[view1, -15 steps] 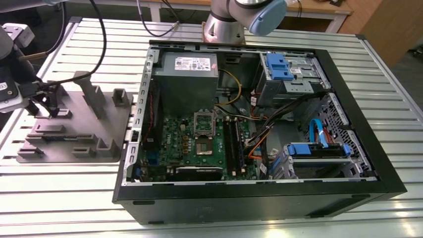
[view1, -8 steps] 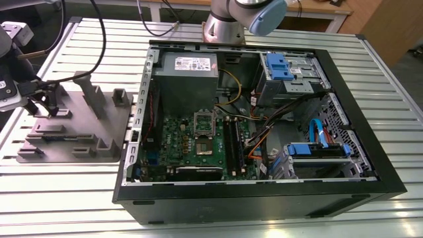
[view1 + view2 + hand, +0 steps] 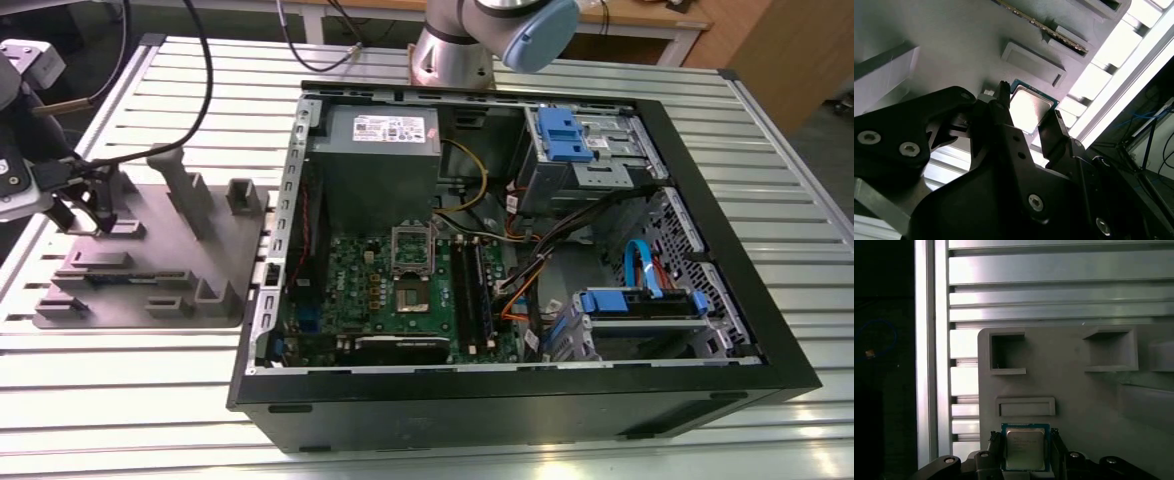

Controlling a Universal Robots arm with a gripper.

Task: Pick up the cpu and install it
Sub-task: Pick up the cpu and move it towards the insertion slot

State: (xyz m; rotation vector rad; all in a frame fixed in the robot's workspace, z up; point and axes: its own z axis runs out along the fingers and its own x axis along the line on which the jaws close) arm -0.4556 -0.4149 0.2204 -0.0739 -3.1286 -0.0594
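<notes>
My gripper (image 3: 1025, 434) has its two fingers closed in on opposite edges of the cpu (image 3: 1025, 452), which in the first wrist view looks pinched between them. The chip sits low over the grey fixture (image 3: 147, 250). Whether it has left the fixture, I cannot tell.

The grip is what worries me. The fingers hold only thin edges, so I judge the chip could tilt or slip out if the arm jolts. A chip that reaches the socket (image 3: 410, 293) crooked could, I think, bend contacts. The black case (image 3: 534, 405) has a tall wall, and orange and black cables (image 3: 527, 270) run at three o'clock of the socket, so either could snag the gripper.

In the exterior view the gripper works at nine o'clock and the case fills the centre. The case rests on a slatted aluminium table (image 3: 134, 390). The arm base (image 3: 450, 55) stands at twelve o'clock, with wooden furniture (image 3: 787, 50) beyond at one o'clock.
</notes>
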